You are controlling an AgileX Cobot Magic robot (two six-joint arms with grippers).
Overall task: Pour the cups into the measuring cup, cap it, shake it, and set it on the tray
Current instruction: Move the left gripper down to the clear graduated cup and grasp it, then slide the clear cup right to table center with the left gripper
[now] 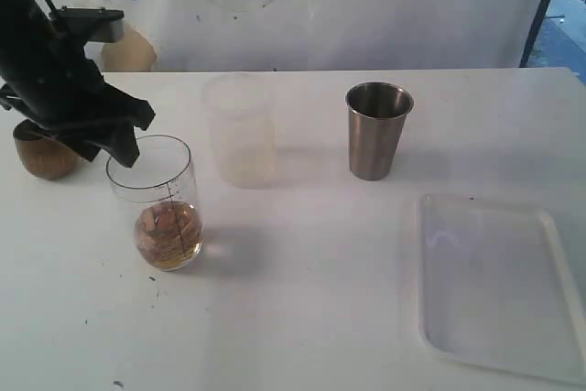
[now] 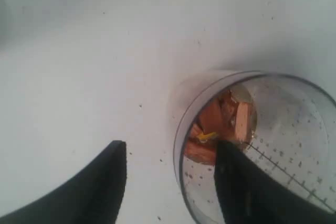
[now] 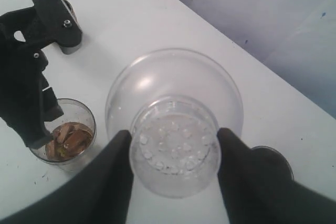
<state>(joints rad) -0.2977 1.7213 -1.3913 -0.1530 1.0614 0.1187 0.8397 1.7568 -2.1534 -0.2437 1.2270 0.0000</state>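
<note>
Measuring cup (image 1: 157,203), brown pieces inside, stands near-left on the tabletop (image 1: 302,318) — frosted cup (image 1: 240,130) and steel tumbler (image 1: 377,130) farther right, tray (image 1: 499,286) near-right. Left pincer (image 2: 170,153) gapes astride its rim; right pincer (image 3: 173,140) — raised — clasps a clear domed cap (image 3: 173,93).

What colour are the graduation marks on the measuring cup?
Black lines on the clear measuring cup, clearest in the left wrist view.
</note>
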